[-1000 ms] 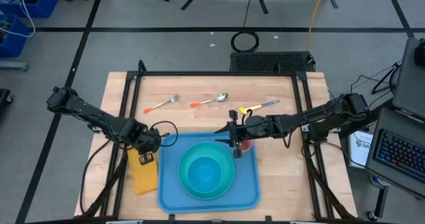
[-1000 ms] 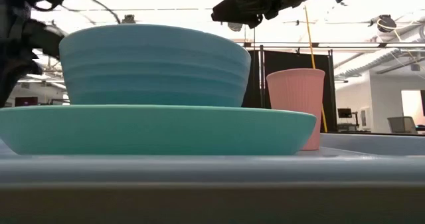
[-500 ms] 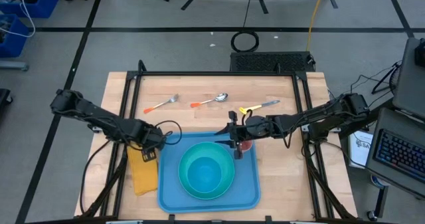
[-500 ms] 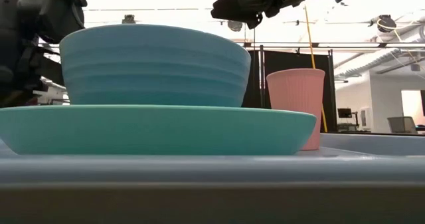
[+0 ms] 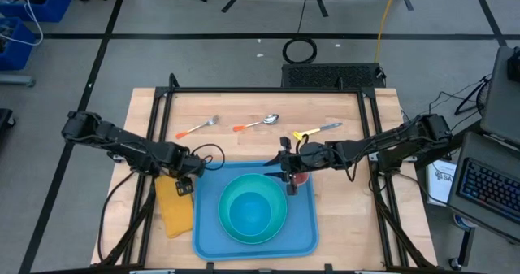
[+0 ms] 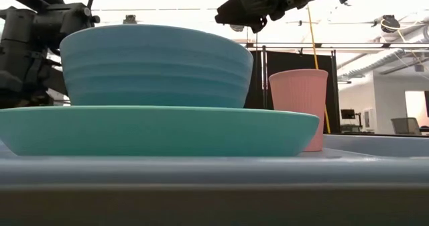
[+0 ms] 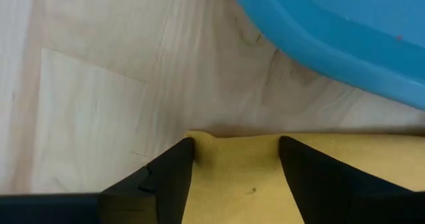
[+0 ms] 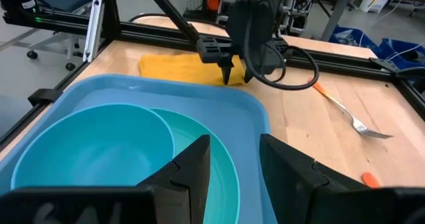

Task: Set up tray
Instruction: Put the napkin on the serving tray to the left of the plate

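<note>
On table (image 5: pixel 244 103): tray (image 5: pixel 309 233), plate (image 5: pixel 280 223) + bowl (image 5: pixel 248 210) on it. L gripper (image 5: pixel 184 184) by tray's left edge over napkin (image 5: pixel 173 213), jaws wide. R gripper (image 5: pixel 290 179) above tray's far corner, jaws partly apart, empty.

Bright, even overhead light; ceiling glare washes out the low view, with nearby dishes slightly soft.

On the wooden table (image 5: pixel 244 107) we note a yellow napkin (image 5: pixel 173 207) lying flat near the left edge. A teal bowl (image 5: pixel 250 207) sits nested in a teal plate (image 5: pixel 280 217); a pink ribbed cup (image 6: pixel 298 105) stands upright just beside the plate. Farther back lie a fork (image 5: pixel 197 128), a spoon (image 5: pixel 258 123) and, we think, a yellow-handled knife (image 5: pixel 318 131), all apart.
</note>
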